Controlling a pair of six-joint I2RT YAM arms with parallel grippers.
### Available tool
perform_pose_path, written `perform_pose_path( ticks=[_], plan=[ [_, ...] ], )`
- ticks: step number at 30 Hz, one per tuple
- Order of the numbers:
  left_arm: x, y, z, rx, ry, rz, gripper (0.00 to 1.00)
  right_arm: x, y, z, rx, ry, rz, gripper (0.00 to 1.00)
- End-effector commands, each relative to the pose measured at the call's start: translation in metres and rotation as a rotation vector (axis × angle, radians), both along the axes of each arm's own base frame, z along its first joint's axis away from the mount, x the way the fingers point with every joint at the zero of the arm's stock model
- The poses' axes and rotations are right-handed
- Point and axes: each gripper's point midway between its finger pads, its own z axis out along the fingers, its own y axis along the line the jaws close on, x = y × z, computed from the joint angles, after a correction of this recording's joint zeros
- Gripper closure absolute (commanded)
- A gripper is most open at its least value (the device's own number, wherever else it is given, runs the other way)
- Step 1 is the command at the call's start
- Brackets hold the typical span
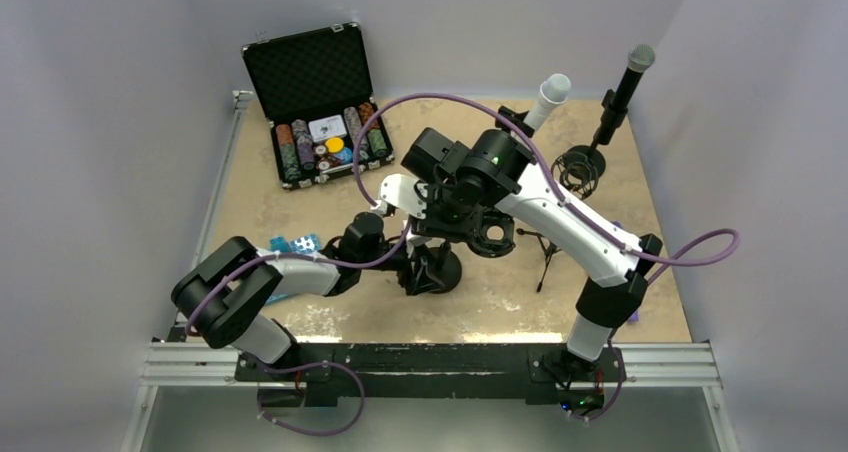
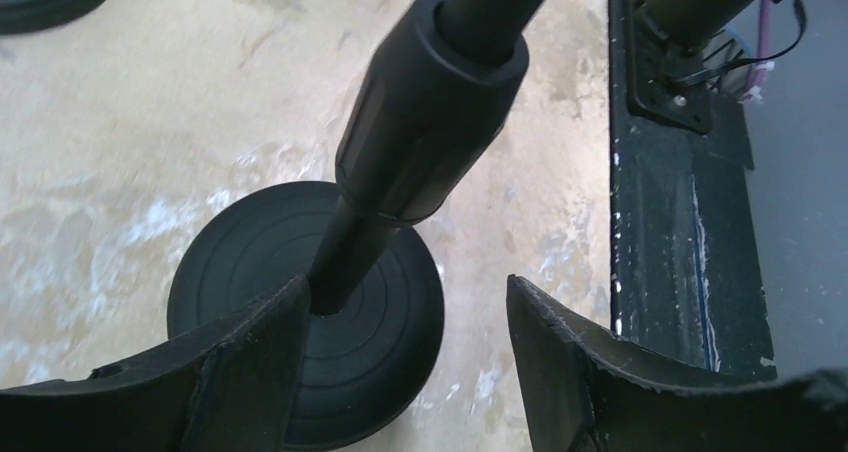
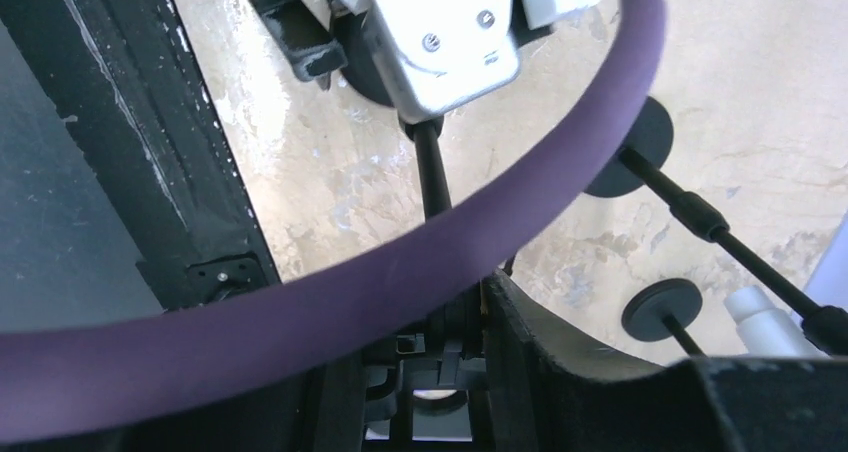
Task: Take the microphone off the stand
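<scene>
A: Surface, room?
B: Beige marbled tabletop (image 1: 300,202), grey walls. Left gripper (image 2: 405,287) straddled black stand pole (image 2: 425,132), jaws spread, mid near edge.
A: Mic?
B: Microphone hidden beneath right gripper (image 3: 445,342); grip unclear. Only overhead showed open black poker-chip case (image 1: 315,102), far-left corner.

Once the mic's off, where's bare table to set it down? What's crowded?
Two patches: the left side between the chip case and the left arm, and the near strip between the round stand base and the right arm. Crowded: back right, around the white microphone and black microphone.
</scene>
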Motion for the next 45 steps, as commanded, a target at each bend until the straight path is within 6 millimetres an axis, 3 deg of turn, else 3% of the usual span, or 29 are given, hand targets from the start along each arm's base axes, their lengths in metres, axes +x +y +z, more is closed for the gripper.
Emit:
perform_pose_path(
  ticks=[1, 5, 10, 17, 19, 23, 27, 33, 35, 45],
  plan=[
    [-0.002, -0.031, 0.035, -0.123, -0.115, -0.099, 0.26, -0.004, -0.015, 0.024, 0.011, -0.044, 0.027, 1.00],
    [-0.002, -0.038, 0.036, -0.130, -0.106, -0.108, 0.29, -0.013, -0.021, 0.000, -0.026, 0.063, -0.007, 1.00],
    [0.005, -0.019, 0.024, -0.065, -0.112, -0.010, 0.25, -0.010, -0.023, -0.030, -0.086, 0.176, -0.071, 1.00],
    [-0.031, 0.018, 0.011, 0.003, -0.112, -0.040, 0.16, -0.004, -0.026, -0.051, -0.098, 0.279, -0.143, 1.00],
    [-0.037, 0.016, 0.014, -0.012, -0.095, -0.070, 0.16, -0.002, -0.026, -0.062, -0.140, 0.297, -0.133, 1.00],
    [-0.028, 0.009, 0.004, -0.008, -0.083, -0.050, 0.17, -0.003, -0.025, -0.088, -0.203, 0.349, -0.135, 1.00],
    [-0.025, 0.003, -0.002, -0.013, -0.071, -0.044, 0.19, 0.008, -0.012, -0.101, -0.232, 0.370, -0.120, 1.00],
    [-0.029, 0.006, 0.001, -0.016, -0.086, -0.054, 0.19, -0.005, -0.017, -0.126, -0.265, 0.427, -0.087, 1.00],
    [-0.029, 0.006, 0.003, -0.020, -0.086, -0.053, 0.19, -0.011, -0.021, -0.131, -0.274, 0.448, -0.100, 1.00],
    [-0.026, 0.008, 0.011, -0.015, -0.100, -0.033, 0.18, 0.002, -0.016, -0.123, -0.247, 0.386, -0.118, 1.00]
  ],
)
